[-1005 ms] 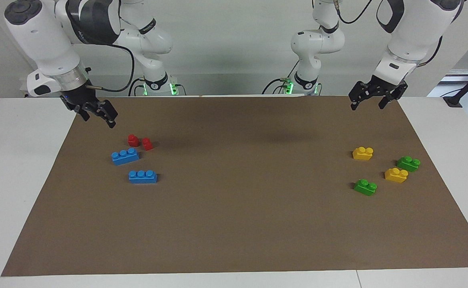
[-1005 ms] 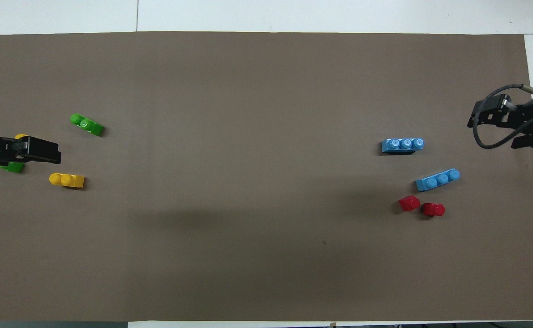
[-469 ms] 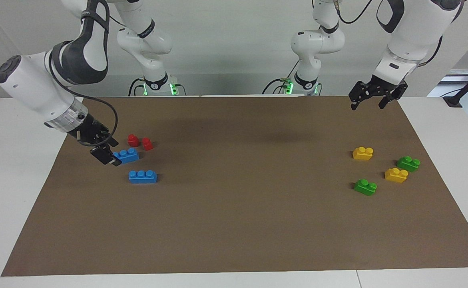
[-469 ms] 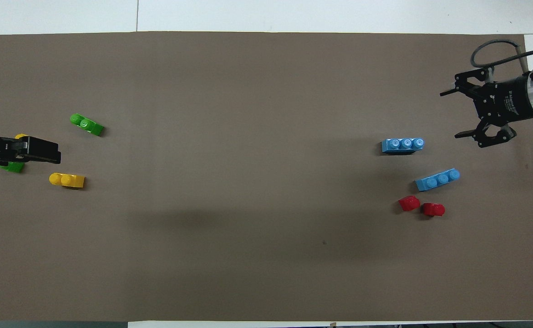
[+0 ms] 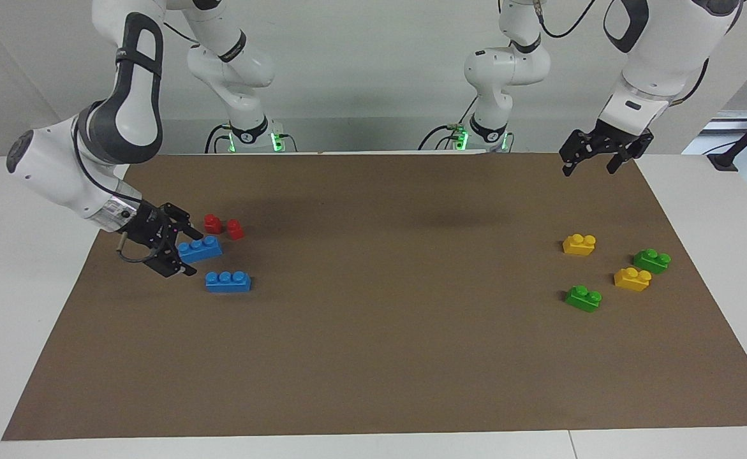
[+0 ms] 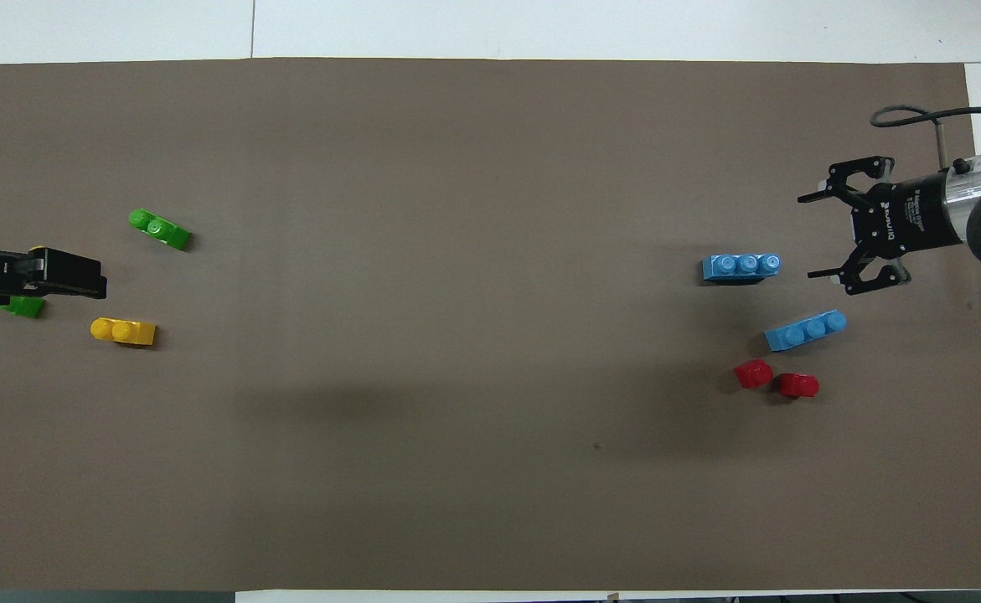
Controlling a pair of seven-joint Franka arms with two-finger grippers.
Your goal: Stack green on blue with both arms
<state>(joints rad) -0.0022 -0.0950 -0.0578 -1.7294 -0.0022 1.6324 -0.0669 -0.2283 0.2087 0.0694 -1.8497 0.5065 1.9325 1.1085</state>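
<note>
Both end effectors are wide open and hold nothing. The right end effector [image 5: 178, 250] is still well above the table, coming down toward the blue bricks; the left end effector [image 5: 593, 155] waits up high and must next go down to a green brick [image 5: 583, 298].

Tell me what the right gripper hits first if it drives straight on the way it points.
Probably the farther blue brick. The right gripper, jaws open, points toward the table's middle, roughly level with that brick's end. Its height is hard to judge, so it could instead graze the nearer blue brick.
</note>
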